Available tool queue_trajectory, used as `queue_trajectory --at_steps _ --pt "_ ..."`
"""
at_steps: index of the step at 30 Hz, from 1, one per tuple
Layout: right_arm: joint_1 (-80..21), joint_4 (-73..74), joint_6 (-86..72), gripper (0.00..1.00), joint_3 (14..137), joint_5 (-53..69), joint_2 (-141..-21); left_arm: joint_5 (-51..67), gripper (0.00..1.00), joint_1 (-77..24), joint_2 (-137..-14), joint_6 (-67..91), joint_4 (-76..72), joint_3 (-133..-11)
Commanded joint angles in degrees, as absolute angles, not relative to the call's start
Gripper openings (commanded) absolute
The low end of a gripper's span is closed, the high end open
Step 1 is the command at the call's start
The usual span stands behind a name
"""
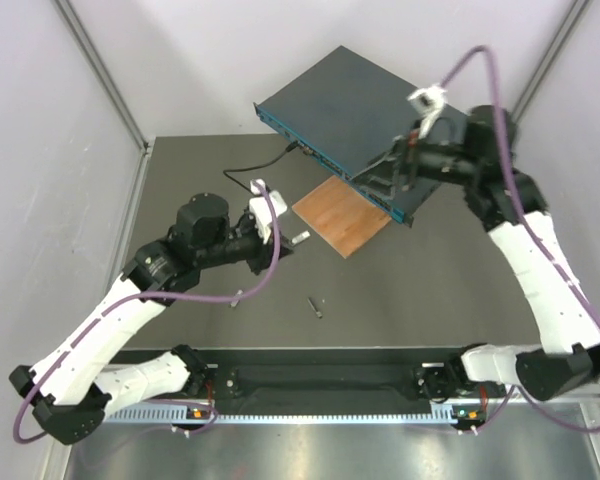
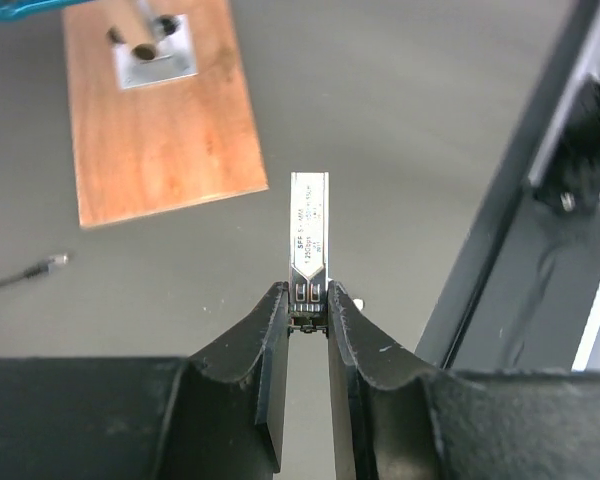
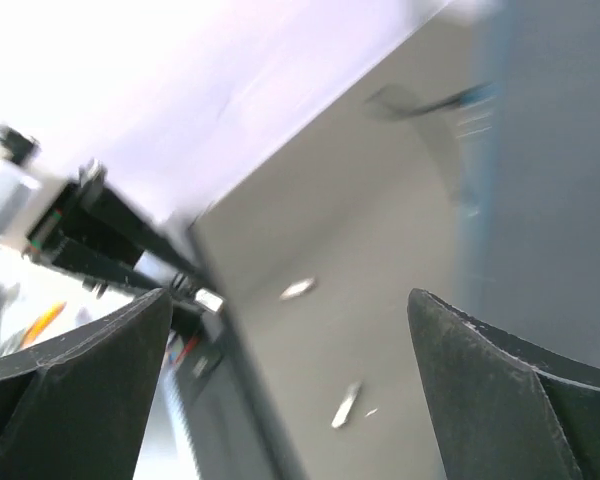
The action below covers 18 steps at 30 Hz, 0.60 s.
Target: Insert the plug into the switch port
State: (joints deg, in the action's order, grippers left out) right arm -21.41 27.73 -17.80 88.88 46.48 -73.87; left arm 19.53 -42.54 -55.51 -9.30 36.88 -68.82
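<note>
The switch [image 1: 350,115], a dark blue-grey box with a teal front face [image 1: 325,160], sits tilted at the back, its near edge over the brown wooden board [image 1: 342,215]. My left gripper [image 1: 285,240] is shut on the plug [image 1: 300,238], a small silver module. In the left wrist view the plug [image 2: 309,235] sticks straight out from between the fingertips of the gripper [image 2: 308,300], short of the board [image 2: 155,120]. My right gripper [image 1: 400,165] is at the switch's near right edge. In the blurred right wrist view the gripper [image 3: 288,300] is wide open, with the switch [image 3: 550,200] at the right.
A black cable [image 1: 265,165] runs into a port on the teal face. Two small loose metal pieces [image 1: 317,307] [image 1: 236,297] lie on the dark table. A metal plate with a post [image 2: 155,45] sits on the board. A black rail [image 1: 330,380] lines the near edge.
</note>
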Motion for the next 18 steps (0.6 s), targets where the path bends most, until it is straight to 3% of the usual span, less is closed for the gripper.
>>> queue_trajectory --at_steps 1,6,9,18 --pt "-13.3 22.9 -22.2 0.99 88.3 42.2 -66.6 13.8 0.00 -41.4 -58.9 1.7 30.8 -73.2" --pt "6.0 25.6 -27.9 1.00 79.5 41.3 -55.8 12.0 0.00 -40.6 -66.4 1.2 35.6 -80.8" --pt "11.6 28.9 -28.6 1.00 74.2 40.9 -51.2 12.4 0.00 -40.6 -69.2 0.8 37.2 -83.2" --pt "16.6 28.7 -31.4 1.00 63.3 43.9 -53.7 11.9 0.00 -39.7 -75.6 -2.0 40.4 -90.2"
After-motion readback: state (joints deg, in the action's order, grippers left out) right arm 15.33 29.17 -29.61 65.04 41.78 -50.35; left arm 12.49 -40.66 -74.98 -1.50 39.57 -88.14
